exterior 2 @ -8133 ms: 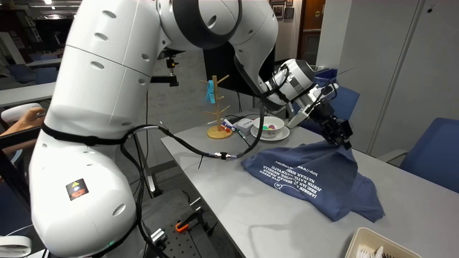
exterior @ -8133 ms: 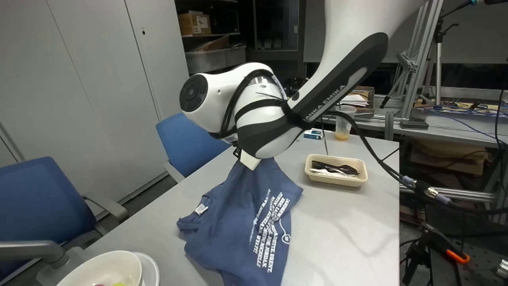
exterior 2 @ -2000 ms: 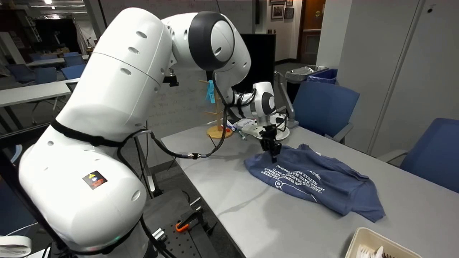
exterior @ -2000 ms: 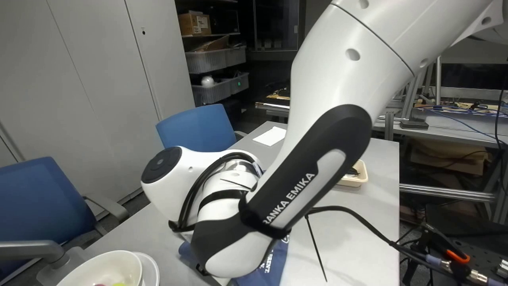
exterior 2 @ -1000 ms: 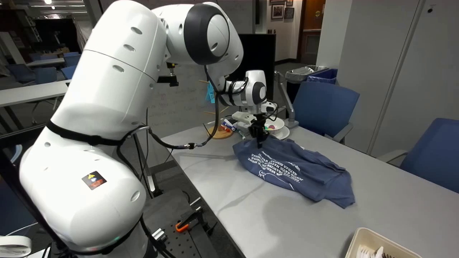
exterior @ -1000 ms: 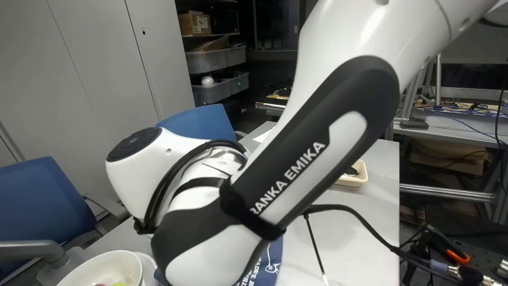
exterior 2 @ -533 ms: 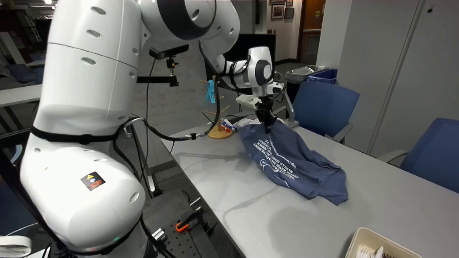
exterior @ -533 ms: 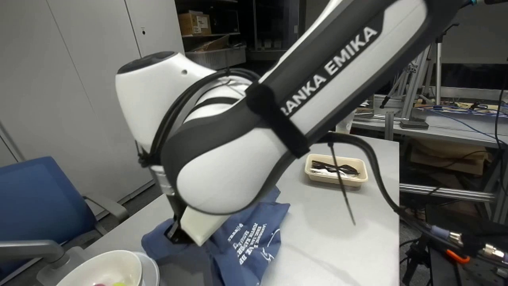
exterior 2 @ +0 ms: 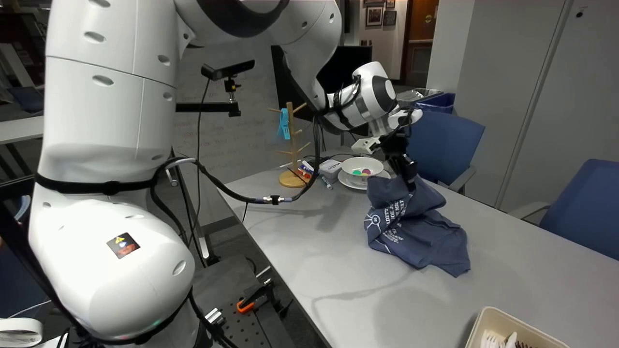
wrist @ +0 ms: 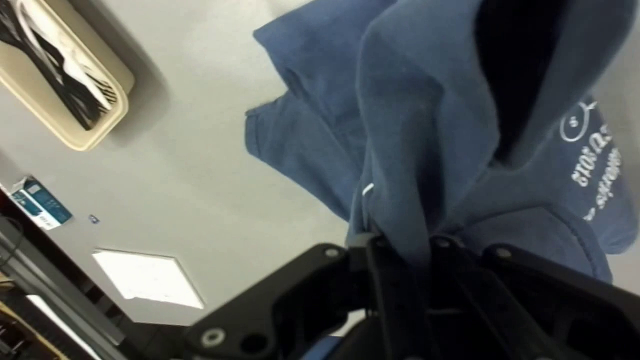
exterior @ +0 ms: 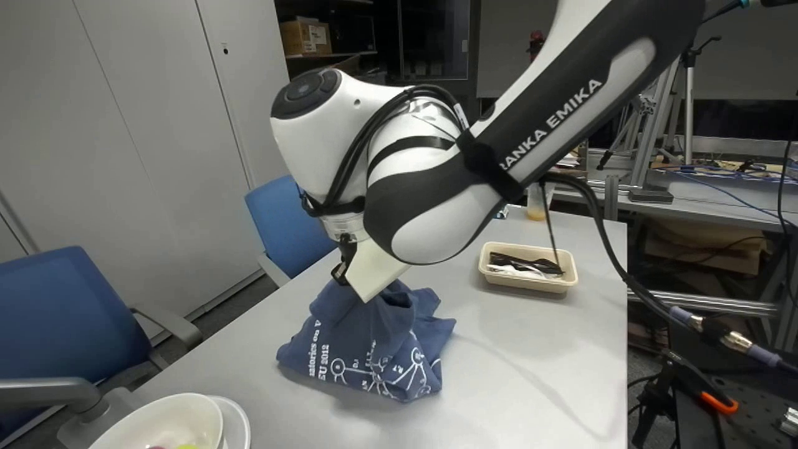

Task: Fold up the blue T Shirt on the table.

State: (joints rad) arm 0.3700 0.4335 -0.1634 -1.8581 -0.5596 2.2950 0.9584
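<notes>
The desk has a smooth top, so I judge the main danger is drag: a hard pull could slide the whole shirt along it instead of turning one half over the other. The shirt is bunched there, one part raised, the rest lying with corners poking out; letting go from this height would, I expect, leave a heap rather than a fold. My tool pinches a ridge of it between the fingers, a narrow bite in the wrist view, so a jerk could slip it loose, and the gaping flap beside it could tuck under and leave a lump. My cable sags across the rack in an exterior view; I can't make out whether they touch. The tray stands well apart on one side of the shirt. On the other side, nearer, the plate carries the bowl, and both stand in my way if I swing towards them: a trailing edge could catch them. The cup is partly hidden, and the carton lies well away.
</notes>
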